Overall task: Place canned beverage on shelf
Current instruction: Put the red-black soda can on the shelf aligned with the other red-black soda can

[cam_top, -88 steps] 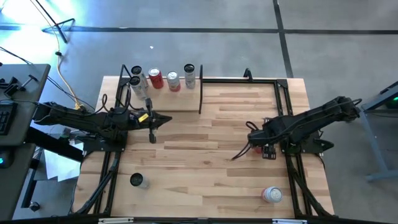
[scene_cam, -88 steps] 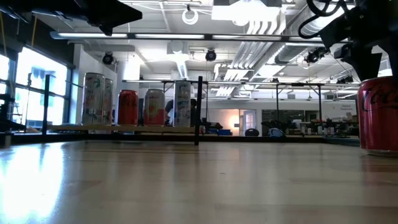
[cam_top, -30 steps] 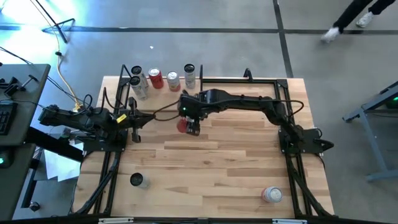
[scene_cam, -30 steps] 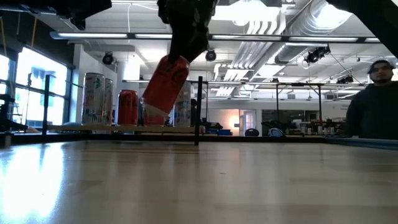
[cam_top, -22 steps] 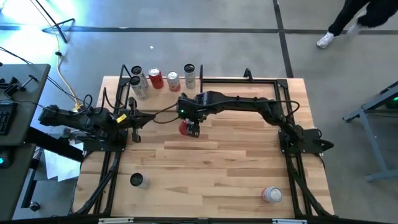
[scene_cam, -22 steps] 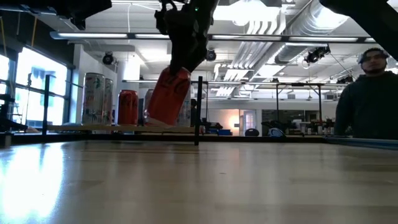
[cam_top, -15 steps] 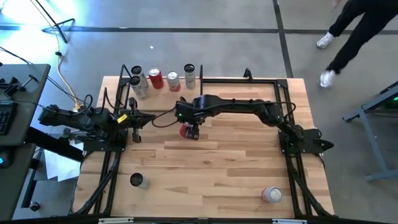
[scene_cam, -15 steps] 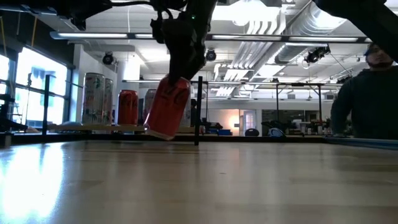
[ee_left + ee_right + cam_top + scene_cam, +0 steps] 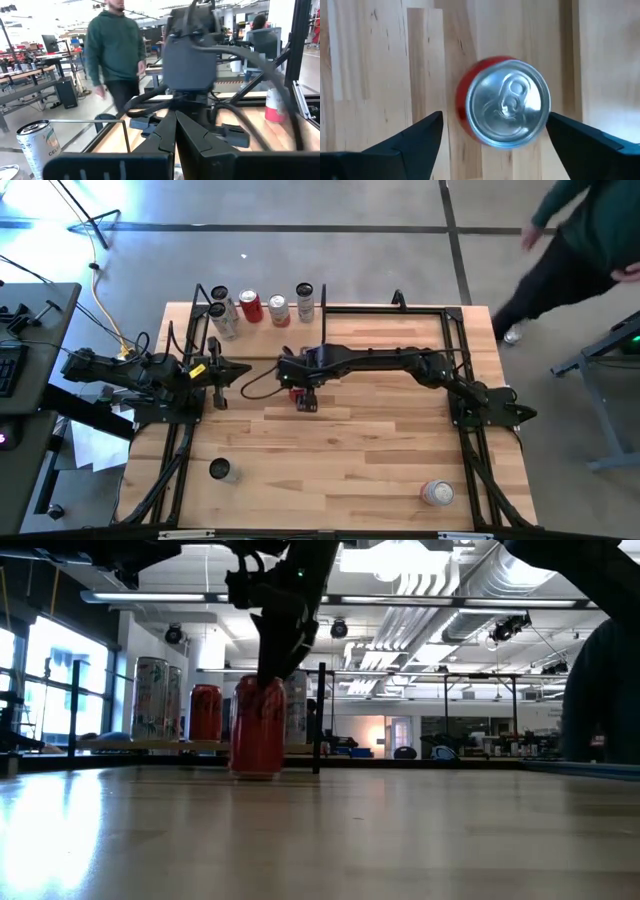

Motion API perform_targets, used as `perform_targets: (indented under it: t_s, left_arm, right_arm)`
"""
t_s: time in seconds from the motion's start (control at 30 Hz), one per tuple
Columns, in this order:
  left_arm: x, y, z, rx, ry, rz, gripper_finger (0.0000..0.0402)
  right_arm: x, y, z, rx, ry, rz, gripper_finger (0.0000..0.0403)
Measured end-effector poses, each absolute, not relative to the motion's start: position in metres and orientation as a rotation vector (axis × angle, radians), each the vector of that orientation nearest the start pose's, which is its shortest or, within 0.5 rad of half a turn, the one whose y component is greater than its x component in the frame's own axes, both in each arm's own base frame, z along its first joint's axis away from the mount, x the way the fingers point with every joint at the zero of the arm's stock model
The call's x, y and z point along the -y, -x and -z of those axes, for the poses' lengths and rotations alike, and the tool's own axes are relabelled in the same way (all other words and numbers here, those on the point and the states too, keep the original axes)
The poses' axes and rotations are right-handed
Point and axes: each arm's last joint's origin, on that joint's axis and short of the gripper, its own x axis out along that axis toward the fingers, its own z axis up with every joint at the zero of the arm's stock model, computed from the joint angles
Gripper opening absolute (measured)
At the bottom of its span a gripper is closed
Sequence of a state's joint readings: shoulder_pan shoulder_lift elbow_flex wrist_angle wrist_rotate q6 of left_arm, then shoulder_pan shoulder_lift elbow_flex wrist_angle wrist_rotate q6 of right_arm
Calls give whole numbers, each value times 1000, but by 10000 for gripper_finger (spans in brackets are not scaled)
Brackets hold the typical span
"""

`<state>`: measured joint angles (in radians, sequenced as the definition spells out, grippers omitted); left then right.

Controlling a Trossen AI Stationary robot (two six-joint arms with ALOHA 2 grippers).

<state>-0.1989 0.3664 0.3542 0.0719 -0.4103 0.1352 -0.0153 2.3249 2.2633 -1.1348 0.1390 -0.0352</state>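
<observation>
Lowered upright, your red can [image 9: 258,727] is standing short of the shelf [image 9: 262,338], right gripper [image 9: 490,131] spread apart, left gripper [image 9: 222,373] idling, closure unclear.

From overhead I see the right arm [image 9: 380,363] covering most of the red can [image 9: 296,393]; the person [image 9: 580,240] is cut off.

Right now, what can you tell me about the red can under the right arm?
The red can is a metal drink can with a silver top and closed pull tab. It stands upright on the wood tabletop, in front of the shelf, not on it. The right gripper is open, one finger on each side, neither touching.
</observation>
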Motion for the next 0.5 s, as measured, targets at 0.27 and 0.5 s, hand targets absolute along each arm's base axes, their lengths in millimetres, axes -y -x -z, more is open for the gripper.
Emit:
perform_targets:
  t_s: [0.27,0.5]
  left_arm:
    - [11,-113,-261,43,-114,-215,0]
    - [13,-114,-261,46,-116,-162,0]
  right_arm:
    - [-5,-488,-273,-1115,209,68,344]
    - [-15,-483,-283,-1108,360,149,307]
